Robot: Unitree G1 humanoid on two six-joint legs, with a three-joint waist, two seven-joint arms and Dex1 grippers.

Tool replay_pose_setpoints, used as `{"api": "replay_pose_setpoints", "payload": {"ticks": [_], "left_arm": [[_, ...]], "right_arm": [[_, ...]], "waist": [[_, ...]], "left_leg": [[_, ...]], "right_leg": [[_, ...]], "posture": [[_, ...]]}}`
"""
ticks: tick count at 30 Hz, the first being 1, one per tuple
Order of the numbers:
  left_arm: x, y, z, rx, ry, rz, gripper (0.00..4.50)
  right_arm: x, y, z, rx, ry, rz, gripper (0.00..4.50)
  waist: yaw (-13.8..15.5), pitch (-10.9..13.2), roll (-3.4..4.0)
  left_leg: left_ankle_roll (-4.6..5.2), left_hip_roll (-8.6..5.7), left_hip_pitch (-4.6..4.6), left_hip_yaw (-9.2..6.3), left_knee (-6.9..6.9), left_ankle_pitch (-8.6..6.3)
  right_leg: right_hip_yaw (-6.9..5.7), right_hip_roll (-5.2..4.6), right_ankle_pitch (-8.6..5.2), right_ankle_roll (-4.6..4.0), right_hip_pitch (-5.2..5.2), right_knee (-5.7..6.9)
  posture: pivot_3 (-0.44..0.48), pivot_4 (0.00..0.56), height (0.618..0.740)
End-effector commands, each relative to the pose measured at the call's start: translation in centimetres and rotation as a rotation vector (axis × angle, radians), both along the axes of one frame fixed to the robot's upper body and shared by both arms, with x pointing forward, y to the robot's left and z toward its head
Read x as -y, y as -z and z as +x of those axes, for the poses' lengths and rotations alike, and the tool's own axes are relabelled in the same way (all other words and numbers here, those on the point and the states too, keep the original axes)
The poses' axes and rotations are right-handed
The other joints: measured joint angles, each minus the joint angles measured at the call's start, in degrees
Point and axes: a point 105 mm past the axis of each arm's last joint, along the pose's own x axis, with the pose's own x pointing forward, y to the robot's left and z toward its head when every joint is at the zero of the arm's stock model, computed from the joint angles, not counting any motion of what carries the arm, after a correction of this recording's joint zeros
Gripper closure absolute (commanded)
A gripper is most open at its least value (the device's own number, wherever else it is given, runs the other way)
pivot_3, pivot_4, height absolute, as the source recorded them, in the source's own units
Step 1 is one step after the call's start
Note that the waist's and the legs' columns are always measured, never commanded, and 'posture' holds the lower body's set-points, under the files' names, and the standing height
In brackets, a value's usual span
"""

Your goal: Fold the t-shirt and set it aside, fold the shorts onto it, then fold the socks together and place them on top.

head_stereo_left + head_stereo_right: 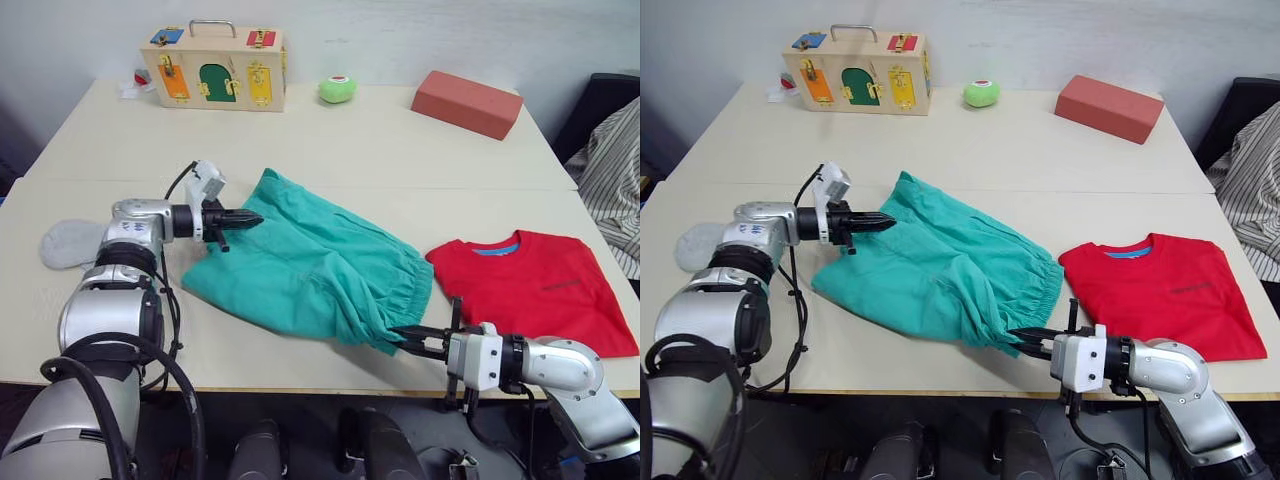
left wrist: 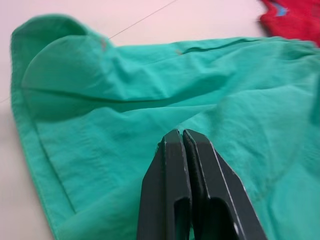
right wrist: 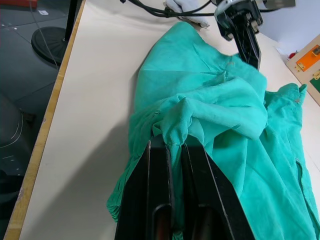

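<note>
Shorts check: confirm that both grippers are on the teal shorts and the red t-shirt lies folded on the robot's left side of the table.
One detail is wrong. The t-shirt lies folded on the robot's right side of the table, not its left, as the left eye view shows. The rest stands: the left gripper and the right gripper are both on the shorts.

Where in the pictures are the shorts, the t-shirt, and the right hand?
shorts point(image 1: 300, 265): left eye view, middle of the teal cloth.
t-shirt point(image 1: 540, 285): left eye view, the red chest area.
right hand point(image 1: 1025, 340): right eye view, between its fingertips, which pinch the waistband end of the shorts.
</note>
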Motion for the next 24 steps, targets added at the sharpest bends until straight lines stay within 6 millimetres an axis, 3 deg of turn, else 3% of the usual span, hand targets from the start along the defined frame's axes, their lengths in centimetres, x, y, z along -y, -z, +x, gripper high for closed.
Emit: {"api": "replay_pose_setpoints", "payload": {"ticks": [1, 9, 14, 17, 19, 22, 24], "left_arm": [[-2.1, -2.4, -2.2, 0.102, 0.123, 0.016, 4.45], [-6.7, -0.9, -8.5, 0.107, 0.176, 0.14, 4.45], [-7.7, -0.4, -12.0, 0.1, 0.154, 0.117, 4.45], [-7.5, -0.2, -13.1, 0.096, 0.133, 0.11, 4.45], [-7.2, -0.9, -12.2, 0.139, 0.084, 0.08, 4.45], [-6.1, -4.3, -7.9, 0.29, -0.019, 0.004, 4.45], [-4.9, -6.2, -6.3, 0.346, -0.005, -0.036, 4.45]], "right_arm": [[1.2, -1.4, -0.4, 0.051, 0.017, 0.012, 4.5], [1.9, -0.7, -2.6, 0.067, 0.046, 0.013, 4.5], [1.1, 0.2, -3.9, 0.04, 0.034, 0.015, 4.5], [0.7, 0.2, -4.2, 0.023, 0.044, 0.039, 4.5], [0.6, 0.0, -3.9, 0.02, 0.069, 0.066, 4.5], [1.2, -1.8, -1.9, 0.042, 0.156, 0.167, 4.5], [1.5, -3.1, -0.6, 0.05, 0.224, 0.265, 4.5]], "waist": [[-0.04, 0.0, 0.0], [0.09, 0.0, 0.0], [0.19, 0.0, 0.0], [0.44, -0.01, 0.0], [0.65, -0.01, 0.0], [1.84, -0.01, -0.03], [1.92, -0.06, -0.11]], "left_leg": [[-0.01, 0.01, 0.03, 0.02, 0.0, -0.01], [-0.03, 0.05, 0.07, -0.03, 0.01, -0.02], [0.0, 0.07, 0.08, -0.07, 0.05, -0.07], [0.02, 0.05, 0.1, -0.14, 0.05, -0.13], [0.03, 0.05, 0.1, -0.18, 0.05, -0.15], [0.05, 0.02, 0.07, -0.27, 0.13, -0.14], [0.09, 0.08, -0.12, -0.45, 0.5, -0.16]], "right_leg": [[0.0, 0.01, 0.0, -0.01, 0.0, 0.01], [0.25, -0.08, -0.03, -0.06, 0.02, 0.11], [0.29, -0.14, -0.06, -0.09, 0.03, 0.14], [0.3, -0.15, -0.06, -0.11, 0.05, 0.15], [0.3, -0.15, -0.07, -0.11, 0.06, 0.16], [0.28, -0.14, -0.06, -0.12, 0.1, 0.19], [0.09, -0.08, 0.02, -0.17, 0.11, 0.24]], "posture": [[0.0, 0.15, 0.74], [0.0, 0.15, 0.74], [0.0, 0.15, 0.74], [0.0, 0.15, 0.74], [0.0, 0.15, 0.74], [0.0, 0.15, 0.74], [0.0, 0.15, 0.74]]}}
